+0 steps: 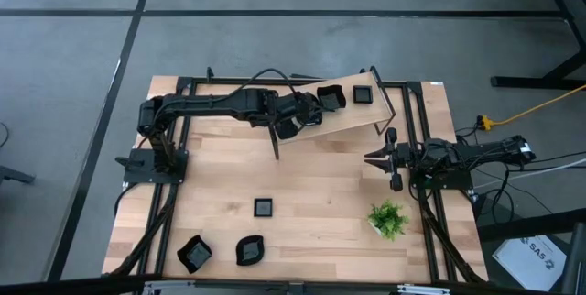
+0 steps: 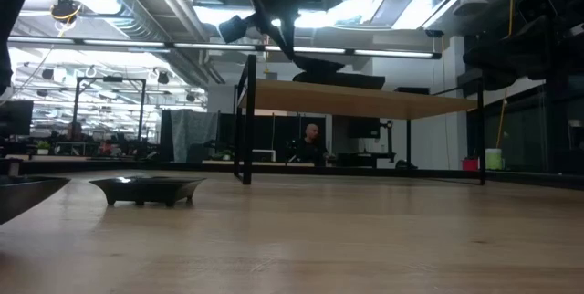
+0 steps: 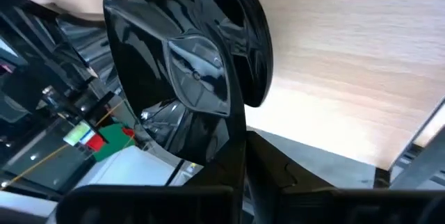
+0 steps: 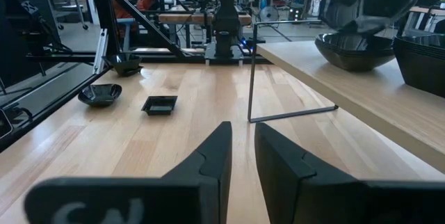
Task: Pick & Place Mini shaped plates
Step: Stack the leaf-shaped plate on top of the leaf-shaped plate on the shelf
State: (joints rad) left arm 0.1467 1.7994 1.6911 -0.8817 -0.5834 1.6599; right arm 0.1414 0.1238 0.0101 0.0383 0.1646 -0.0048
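Note:
My left gripper (image 1: 309, 110) reaches over the raised wooden shelf (image 1: 352, 119) at the table's far side and is shut on a glossy black mini plate (image 3: 188, 64). Two more black plates (image 1: 330, 98) (image 1: 363, 94) rest on the shelf. A small square plate (image 1: 264, 206) and two other black plates (image 1: 194, 252) (image 1: 249, 249) sit flat on the table near its front edge. At the table's right side my right gripper (image 4: 241, 158) waits level above the tabletop. There is a narrow gap between its fingers and nothing in it. My left gripper pinches the plate's rim (image 3: 226, 137) between its two fingers, slanting down from the table's left. The plate stands steeply tilted beyond the fingertips, its hollow face toward the wrist camera. It is held above the shelf; whether it touches the shelf I cannot tell.
The shelf stands on thin black wire legs (image 4: 251, 71) with open room beneath. A small green potted plant (image 1: 388, 218) stands at the near right. Bare wood lies in the table's middle (image 1: 311, 171). Black frame rails run along the table's left and right sides.

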